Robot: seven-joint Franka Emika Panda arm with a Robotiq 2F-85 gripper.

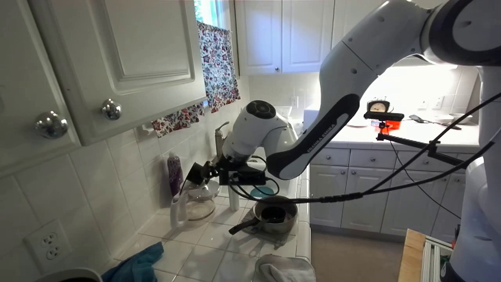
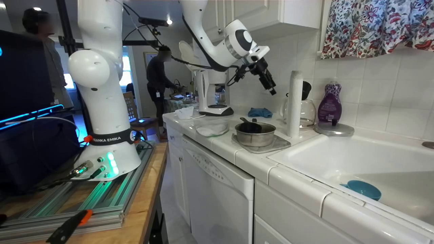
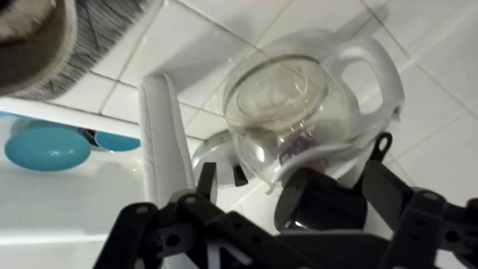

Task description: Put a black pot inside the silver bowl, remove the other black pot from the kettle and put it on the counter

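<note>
Counter (image 1: 213,239) wht-tiled w/ sink (image 2: 373,162); cabs (image 1: 152,43) & flrl curtain (image 2: 376,27) abv.

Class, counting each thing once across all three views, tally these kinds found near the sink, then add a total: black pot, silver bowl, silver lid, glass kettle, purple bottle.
Black pots: 2
Silver bowl: 1
Silver lid: 1
Glass kettle: 1
Purple bottle: 1
Total: 6

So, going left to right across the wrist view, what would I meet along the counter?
Silver bowl, white cylinder, black-knobbed silver lid, white-handled glass kettle.
</note>
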